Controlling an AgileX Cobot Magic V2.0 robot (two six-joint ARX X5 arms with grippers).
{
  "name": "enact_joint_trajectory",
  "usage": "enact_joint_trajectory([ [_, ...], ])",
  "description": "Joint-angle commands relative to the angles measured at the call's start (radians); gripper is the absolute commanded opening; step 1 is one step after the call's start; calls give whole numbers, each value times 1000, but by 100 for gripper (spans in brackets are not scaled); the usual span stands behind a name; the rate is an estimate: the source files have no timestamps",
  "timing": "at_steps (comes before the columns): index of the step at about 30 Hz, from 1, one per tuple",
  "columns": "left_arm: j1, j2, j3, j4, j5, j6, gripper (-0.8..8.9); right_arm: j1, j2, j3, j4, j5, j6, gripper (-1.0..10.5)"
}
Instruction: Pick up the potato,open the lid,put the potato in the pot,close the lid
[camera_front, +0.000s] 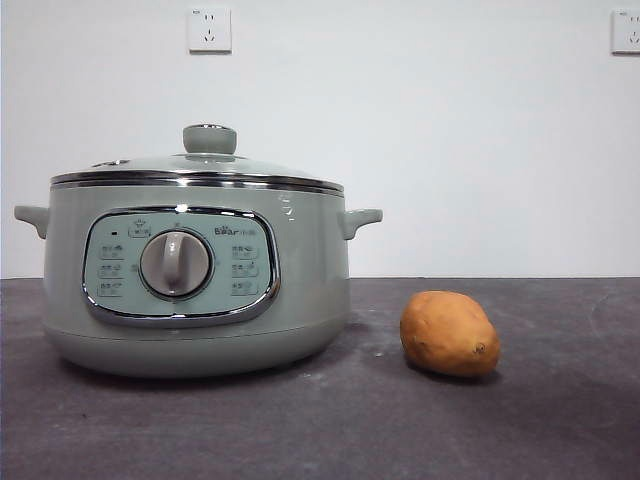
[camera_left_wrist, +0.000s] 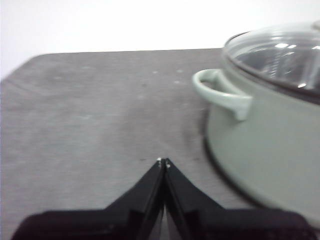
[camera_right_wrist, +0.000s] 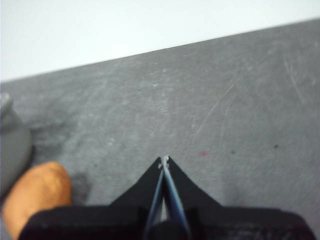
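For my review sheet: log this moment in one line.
stage: not started | potato: on table beside pot | lid: on pot | left gripper: shut, empty | right gripper: shut, empty

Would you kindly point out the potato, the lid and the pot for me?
potato (camera_front: 449, 333): front view, middle of its skin.
lid (camera_front: 209, 139): front view, its green knob.
pot (camera_front: 310, 270): front view, bare side wall.

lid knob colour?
Sage green, matching the pot body. The lid knob shows best in the front view.
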Motion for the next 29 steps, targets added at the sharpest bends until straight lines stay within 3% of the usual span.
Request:
enact_joint_trajectory([
  [1,3,-2,-15,8,93,-213,-3,-1,-3,-10,-9,-2,281,-16],
  [5,3,-2,-14,16,208,-379,-3,-1,-3,-10,-9,-2,476,-16],
  [11,3,-2,-13,43,243,-434,-4,-1,-3,-6,-9,-47,493,-16],
  [15,3,-2,11,42,261,-435,-7,-1,5,14,-12,-103,453,-16],
  [20,3,9,100,-32,259,-420,-7,-1,72,94,-26,-107,380,-16],
  [25,3,72,222,-80,259,-346,-7,-1,198,221,-33,-106,232,-16],
  [29,3,161,340,-109,260,-261,-7,-1,325,354,-48,-106,156,-16],
])
